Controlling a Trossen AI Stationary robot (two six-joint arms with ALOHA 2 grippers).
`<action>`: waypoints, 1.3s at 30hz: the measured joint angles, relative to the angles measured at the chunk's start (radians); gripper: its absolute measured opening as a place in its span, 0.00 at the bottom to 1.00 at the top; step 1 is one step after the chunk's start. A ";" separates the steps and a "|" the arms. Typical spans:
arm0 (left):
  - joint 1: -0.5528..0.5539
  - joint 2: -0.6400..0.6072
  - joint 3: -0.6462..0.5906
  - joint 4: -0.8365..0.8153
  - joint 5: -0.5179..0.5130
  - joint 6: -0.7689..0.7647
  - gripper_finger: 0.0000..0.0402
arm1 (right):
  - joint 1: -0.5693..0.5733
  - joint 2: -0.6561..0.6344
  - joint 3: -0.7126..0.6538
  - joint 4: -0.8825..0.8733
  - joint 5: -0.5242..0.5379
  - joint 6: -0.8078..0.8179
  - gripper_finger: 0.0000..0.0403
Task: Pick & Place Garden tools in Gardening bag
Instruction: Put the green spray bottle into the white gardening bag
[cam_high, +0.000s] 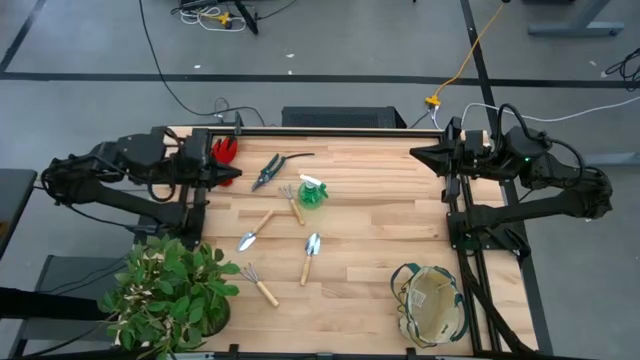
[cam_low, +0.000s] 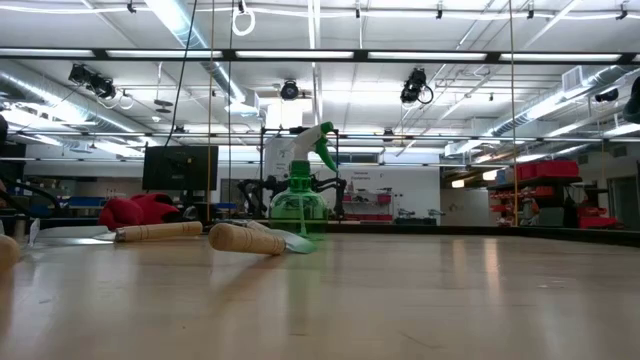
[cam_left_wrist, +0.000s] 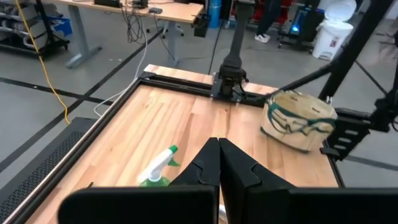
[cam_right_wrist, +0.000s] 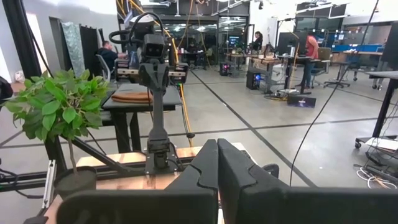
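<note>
The garden tools lie on the left half of the wooden table: red gloves (cam_high: 226, 150) at the far left, dark pruning shears (cam_high: 272, 168), a green-and-white spray bottle (cam_high: 313, 192) standing upright, a hand rake (cam_high: 293, 203), two trowels (cam_high: 252, 232) (cam_high: 311, 255) and a second rake (cam_high: 258, 283). The beige gardening bag (cam_high: 432, 303) stands open at the near right corner. My left gripper (cam_high: 234, 174) is shut and held high beside the gloves. My right gripper (cam_high: 418, 155) is shut, raised over the table's far right edge. The left wrist view shows the bottle (cam_left_wrist: 158, 168) and bag (cam_left_wrist: 298, 121).
A leafy potted plant (cam_high: 170, 295) stands at the table's near left corner. Black frame rails (cam_high: 462, 230) run along the right side next to the bag. Bare wood lies in the middle and far right of the table (cam_high: 385, 210).
</note>
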 joint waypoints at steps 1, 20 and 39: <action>0.012 0.001 0.000 0.003 0.002 0.001 0.01 | 0.000 0.000 0.000 0.000 0.000 0.002 0.00; 0.383 0.151 0.000 0.007 0.295 0.052 0.01 | 0.000 0.000 0.000 0.000 0.000 0.021 0.00; 0.500 0.313 0.000 0.008 0.385 0.055 0.01 | 0.000 0.000 0.000 0.000 0.000 0.009 0.00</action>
